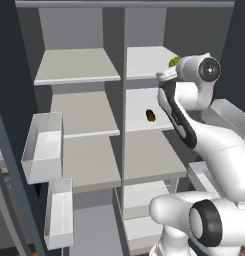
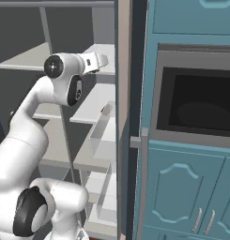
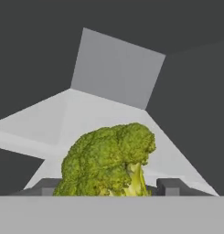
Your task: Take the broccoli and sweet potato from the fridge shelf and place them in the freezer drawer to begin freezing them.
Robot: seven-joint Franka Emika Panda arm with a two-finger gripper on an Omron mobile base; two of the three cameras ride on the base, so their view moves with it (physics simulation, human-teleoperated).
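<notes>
On the far left of the left base view, two pale door bins (image 1: pixel 42 145) hang on the open fridge door, one above the other, so small items can stay within easy reach. Next come the left shelves (image 1: pixel 76 67) of the fridge, which are bare in this view.

To the right of the central divider, the sweet potato (image 1: pixel 151 116) lies alone on the middle right shelf (image 1: pixel 144 112), well apart from the arm; it waits there, not yet touched. One level higher, in front of the upper right shelf (image 1: pixel 146 61), the broccoli (image 1: pixel 174 61) is held in the claw, and the white arm (image 1: pixel 194 95) reaches up to it from the lower right, with the wrist bent so that the claw points into the shelf.

In the hand view the broccoli fills the lower centre, and the two dark fingertips (image 3: pixel 170 186) of the claw (image 3: pixel 106 189) stand on both sides of it. The jaws are closed on the clump, and they touch it on both sides, so I judge it is gripped. The claw already holds the broccoli, probably to carry it away from the shelf next.

The freezer drawer I cannot identify with certainty; some white drawers (image 1: pixel 144 210) show low in the fridge. On the far right of the right base view stands a blue cabinet with a built-in oven (image 2: pixel 196 93), which plays no part here.
</notes>
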